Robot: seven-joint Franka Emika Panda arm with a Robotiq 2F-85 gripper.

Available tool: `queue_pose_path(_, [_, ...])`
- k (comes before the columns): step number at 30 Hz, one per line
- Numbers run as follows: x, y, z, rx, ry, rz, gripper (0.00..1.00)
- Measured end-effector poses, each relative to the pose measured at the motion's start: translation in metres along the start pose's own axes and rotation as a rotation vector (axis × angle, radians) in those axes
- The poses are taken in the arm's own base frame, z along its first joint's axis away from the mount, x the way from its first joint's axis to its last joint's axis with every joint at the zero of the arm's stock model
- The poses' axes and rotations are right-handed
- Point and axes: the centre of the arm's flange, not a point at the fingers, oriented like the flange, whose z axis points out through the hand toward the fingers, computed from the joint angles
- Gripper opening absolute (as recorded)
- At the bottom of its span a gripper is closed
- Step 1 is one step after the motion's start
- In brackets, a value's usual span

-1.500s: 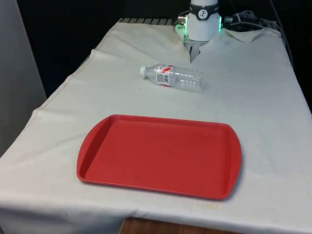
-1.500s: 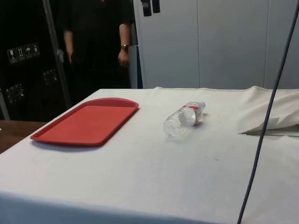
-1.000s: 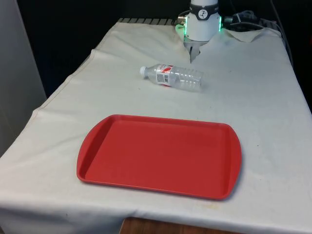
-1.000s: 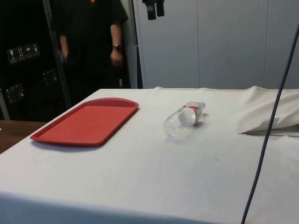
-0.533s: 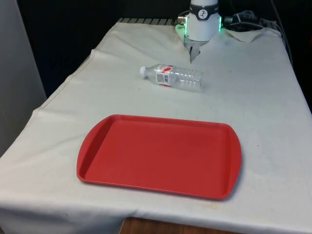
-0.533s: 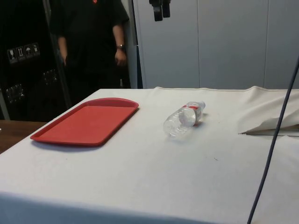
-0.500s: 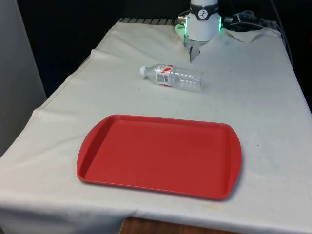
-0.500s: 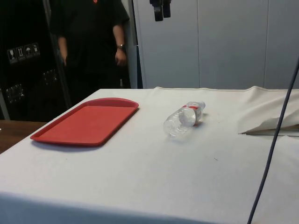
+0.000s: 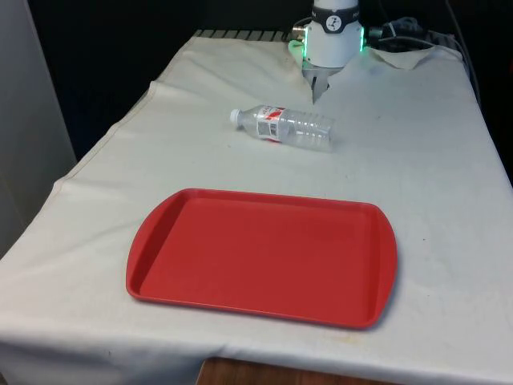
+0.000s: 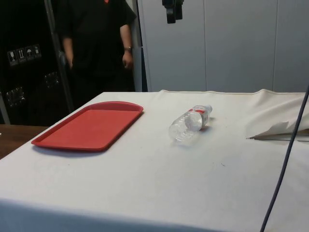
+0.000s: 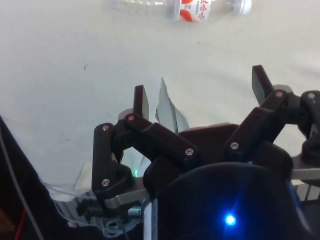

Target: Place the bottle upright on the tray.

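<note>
A clear plastic bottle (image 9: 284, 127) with a white cap and a red-and-white label lies on its side on the white cloth, behind the tray; the side view has the bottle (image 10: 189, 123) with its base toward the camera. The flat red tray (image 9: 264, 253) rests near the table's front edge, bare, and the tray (image 10: 91, 125) is at the left in the side view. My gripper (image 10: 173, 9) hangs high above the table, far over the bottle. In the wrist view the gripper (image 11: 200, 92) is open with nothing between its fingers, and the bottle (image 11: 185, 6) lies well beyond them.
A person in black (image 10: 96, 43) stands behind the tray's end of the table. A dark cable (image 10: 285, 164) hangs down at the side view's right, beside a raised fold of cloth (image 10: 280, 128). Bare cloth surrounds the bottle and tray.
In the side view my gripper has drifted to the right, high above the table, and the hanging cable has swung right. The person has shifted a little. Bottle and tray have not moved.
</note>
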Motion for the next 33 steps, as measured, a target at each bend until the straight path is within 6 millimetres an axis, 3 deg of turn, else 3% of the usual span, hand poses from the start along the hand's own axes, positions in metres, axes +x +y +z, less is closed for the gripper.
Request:
queue_pose_path(17, [-0.02, -0.002, 0.006, -0.002, 0.002, -0.007, 1.0])
queue_pose_path(33, [-0.025, -0.002, 0.014, 0.001, -0.009, 0.061, 1.0])
